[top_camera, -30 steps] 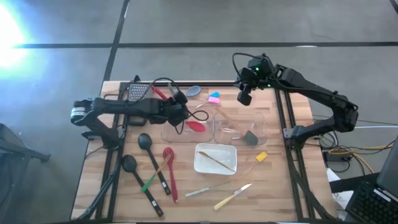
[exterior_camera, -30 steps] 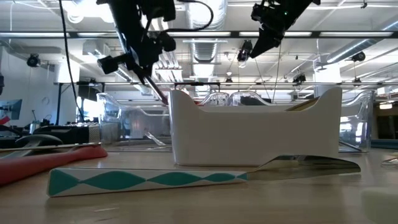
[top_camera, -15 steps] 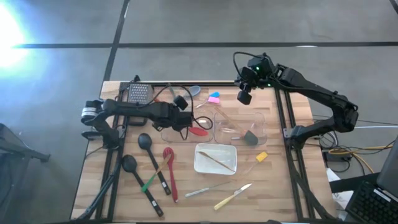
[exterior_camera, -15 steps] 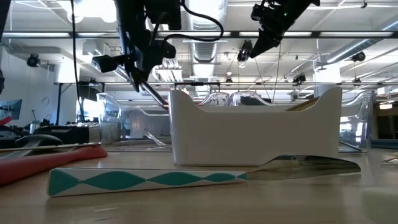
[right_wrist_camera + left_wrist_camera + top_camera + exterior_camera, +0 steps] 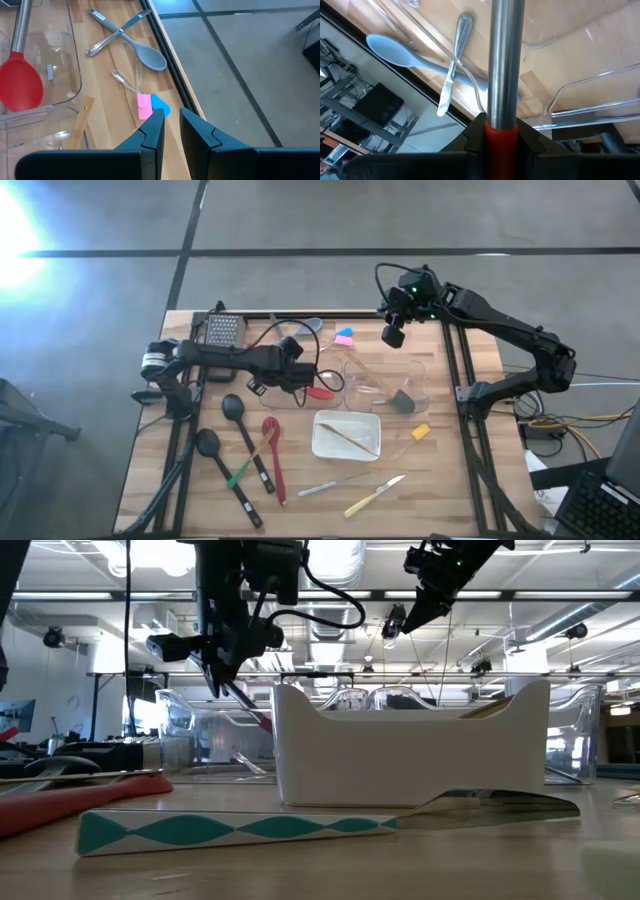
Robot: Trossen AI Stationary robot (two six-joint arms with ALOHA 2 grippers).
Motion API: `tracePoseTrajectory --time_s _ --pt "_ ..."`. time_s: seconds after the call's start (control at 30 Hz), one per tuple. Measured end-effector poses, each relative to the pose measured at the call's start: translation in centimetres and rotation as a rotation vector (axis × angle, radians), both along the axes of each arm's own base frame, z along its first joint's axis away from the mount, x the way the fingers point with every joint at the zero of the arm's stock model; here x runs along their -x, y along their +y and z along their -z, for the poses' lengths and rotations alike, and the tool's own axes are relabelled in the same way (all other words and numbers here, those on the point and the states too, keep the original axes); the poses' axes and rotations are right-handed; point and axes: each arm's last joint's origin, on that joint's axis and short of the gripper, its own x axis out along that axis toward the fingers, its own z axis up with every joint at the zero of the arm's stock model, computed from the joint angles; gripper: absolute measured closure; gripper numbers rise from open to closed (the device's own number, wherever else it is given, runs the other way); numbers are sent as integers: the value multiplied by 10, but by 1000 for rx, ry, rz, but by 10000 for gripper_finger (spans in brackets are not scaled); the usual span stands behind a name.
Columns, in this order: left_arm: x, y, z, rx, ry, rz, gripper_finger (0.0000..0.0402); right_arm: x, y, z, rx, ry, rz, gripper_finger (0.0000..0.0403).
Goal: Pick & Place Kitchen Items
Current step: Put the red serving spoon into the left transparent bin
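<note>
My left gripper [image 5: 294,378] is shut on a red spoon with a steel shaft [image 5: 504,60]. The spoon's red bowl [image 5: 320,392] sits low inside the left clear bin [image 5: 75,65]; whether it touches the floor I cannot tell. My right gripper [image 5: 172,117] hangs high over the table's far edge, its fingers a narrow gap apart with nothing between them. Below it lie a pink and blue spatula [image 5: 150,106] and a grey spoon [image 5: 150,57] crossed with a small knife [image 5: 447,90]. My left gripper pinches the spoon's handle between its two fingers where the red grip meets the steel shaft [image 5: 500,134]. The fingers slant down from the table's left, roughly along the handle. The spoon slopes down away from them, its bowl [image 5: 20,82] lowest, inside the bin.
A second clear bin [image 5: 385,370] holds a grey spatula [image 5: 402,400]. A white tray [image 5: 325,442] stands near the middle. Two black ladles [image 5: 232,408], a red spatula [image 5: 270,428] and small knives [image 5: 375,495] lie toward the near edge. A black grid-like utensil [image 5: 225,330] lies far left.
My left gripper has rolled about its own line, tipped steeper and sunk a little toward the near edge, still shut on the red spoon. The spoon's bowl has shifted slightly within the left bin. My right gripper has kept still.
</note>
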Motion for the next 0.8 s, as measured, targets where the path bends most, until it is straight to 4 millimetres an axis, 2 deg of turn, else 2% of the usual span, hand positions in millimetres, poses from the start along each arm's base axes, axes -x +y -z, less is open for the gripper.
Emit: tracePoseTrajectory --time_s 0.47,0.8 --pt "-6 2 8 30 -11 1 346 0 0 1 -2 1 -2 347" --pt "-12 5 20 31 32 3 346 0 0 13 -19 31 -4 350"
